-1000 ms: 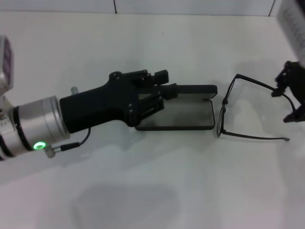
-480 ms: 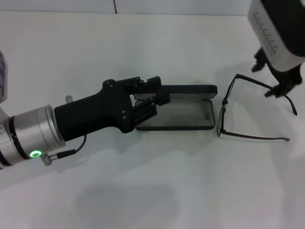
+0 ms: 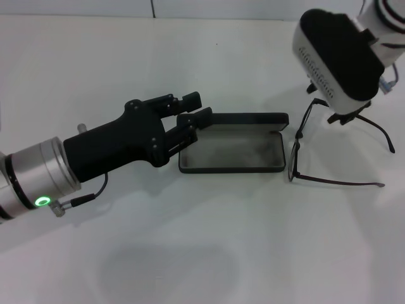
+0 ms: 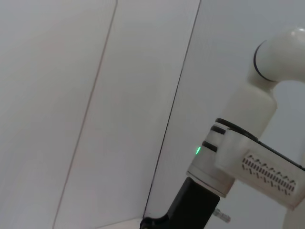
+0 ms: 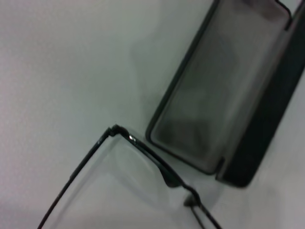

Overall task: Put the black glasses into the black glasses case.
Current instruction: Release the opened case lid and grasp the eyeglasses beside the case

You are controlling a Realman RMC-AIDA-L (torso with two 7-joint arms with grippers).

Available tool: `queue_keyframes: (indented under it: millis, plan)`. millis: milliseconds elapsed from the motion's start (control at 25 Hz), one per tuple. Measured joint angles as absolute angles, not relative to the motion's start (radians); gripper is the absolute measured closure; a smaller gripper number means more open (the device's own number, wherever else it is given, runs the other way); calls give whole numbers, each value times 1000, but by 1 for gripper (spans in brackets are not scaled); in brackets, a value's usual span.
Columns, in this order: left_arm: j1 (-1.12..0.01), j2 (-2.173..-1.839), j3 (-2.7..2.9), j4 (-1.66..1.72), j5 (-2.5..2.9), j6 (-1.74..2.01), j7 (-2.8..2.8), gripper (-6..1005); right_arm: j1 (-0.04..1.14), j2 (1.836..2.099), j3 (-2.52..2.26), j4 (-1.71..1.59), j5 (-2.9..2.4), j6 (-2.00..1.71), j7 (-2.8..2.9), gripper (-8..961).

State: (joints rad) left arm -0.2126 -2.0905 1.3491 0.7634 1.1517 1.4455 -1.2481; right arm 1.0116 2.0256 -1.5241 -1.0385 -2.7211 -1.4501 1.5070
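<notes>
Black glasses (image 3: 316, 149) lie unfolded on the white counter (image 3: 209, 240), their lens front just beside the open end of the black glasses case (image 3: 231, 152), both temple arms stretching away from it toward the robot's right. The case sits open, grey-lined tray facing up, lid standing along its far edge, nothing inside.

The left hand (image 3: 195, 115) hovers at the case's other end, fingers parted with a narrow gap and gripping nothing. The right hand (image 3: 345, 117) hangs above the far temple arm, mostly hidden under its own wrist housing; I cannot tell whether its fingers are apart or together, nor whether they touch the frame.

Judging from this, the pickup has not happened yet. The frame is thin, so the right hand could close on air or scrape the counter. A pinch on one temple alone would likely let the glasses swing and tilt. With the temples spread, the glasses look wider than the tray and could snag on its rim. The left hand is too high to nudge the case.
</notes>
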Motion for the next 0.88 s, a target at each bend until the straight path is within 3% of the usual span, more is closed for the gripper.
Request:
queue_keyframes:
  millis: [880]
  plan:
    - [-233, -2091, 1347, 674, 1109, 1445, -1170, 634, 1048, 2028, -1645, -880, -2587, -1322, 1407, 321]
